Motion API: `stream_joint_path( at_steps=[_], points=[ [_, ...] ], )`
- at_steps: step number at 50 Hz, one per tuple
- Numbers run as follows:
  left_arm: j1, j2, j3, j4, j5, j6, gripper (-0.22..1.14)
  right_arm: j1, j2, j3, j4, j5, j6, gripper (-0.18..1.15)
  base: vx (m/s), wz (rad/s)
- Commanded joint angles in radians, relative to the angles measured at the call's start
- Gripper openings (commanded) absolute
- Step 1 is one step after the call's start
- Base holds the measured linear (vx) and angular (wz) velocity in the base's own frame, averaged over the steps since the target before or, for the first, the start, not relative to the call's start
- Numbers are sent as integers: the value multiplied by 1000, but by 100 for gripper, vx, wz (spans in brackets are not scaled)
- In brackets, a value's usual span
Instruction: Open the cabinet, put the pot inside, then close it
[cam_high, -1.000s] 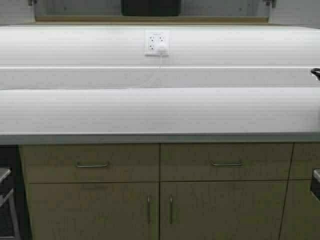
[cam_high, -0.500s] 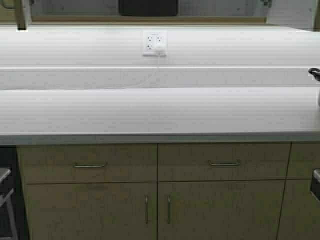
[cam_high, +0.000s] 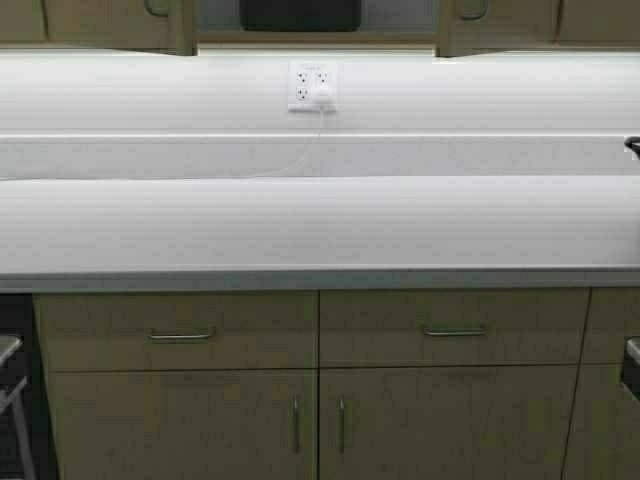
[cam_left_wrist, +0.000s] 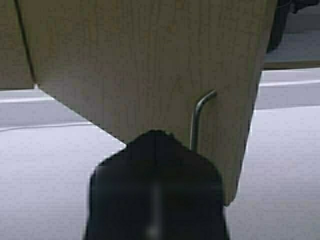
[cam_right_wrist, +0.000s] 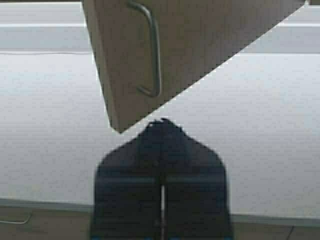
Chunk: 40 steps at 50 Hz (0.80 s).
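The cabinet's two tan doors, left (cam_high: 100, 20) and right (cam_high: 530, 20), stand partly open along the top of the high view. In the gap between them the black pot (cam_high: 300, 12) sits inside. Neither gripper shows in the high view. In the left wrist view my left gripper (cam_left_wrist: 156, 135) is shut, its tip against the left door (cam_left_wrist: 150, 60) beside the metal pull (cam_left_wrist: 199, 117). In the right wrist view my right gripper (cam_right_wrist: 162, 123) is shut and empty, just below the lower corner of the right door (cam_right_wrist: 200, 35) with its pull (cam_right_wrist: 154, 55).
A white counter (cam_high: 320, 225) runs across below the cabinet, with a wall outlet (cam_high: 313, 85) and a white cord. Drawers (cam_high: 180, 330) and base cabinet doors (cam_high: 200, 425) lie beneath. A dark handle (cam_high: 632, 146) pokes in at the right edge.
Both cabinet doors have swung inward into the top of the high view, and the gap over the pot has narrowed.
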<state>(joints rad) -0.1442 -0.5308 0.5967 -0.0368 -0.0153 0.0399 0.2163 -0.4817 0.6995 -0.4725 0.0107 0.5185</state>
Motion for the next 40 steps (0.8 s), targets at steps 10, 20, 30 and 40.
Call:
stream_joint_path(
  at_steps=[10,20,30,40],
  points=[
    [-78,146,-167,5,-6,2,3,114,-140,87,5,46,15,6,10,0],
    [-104,337,-337,-2,5,0,3,120,-218,98,14,146,9,6,12,4],
    [-192,535,-518,-21,8,-2,3,120,-230,92,9,161,-2,6,9,5],
    [-207,518,-491,-21,11,-2,3,118,-201,83,3,161,-6,6,7,6]
  ],
)
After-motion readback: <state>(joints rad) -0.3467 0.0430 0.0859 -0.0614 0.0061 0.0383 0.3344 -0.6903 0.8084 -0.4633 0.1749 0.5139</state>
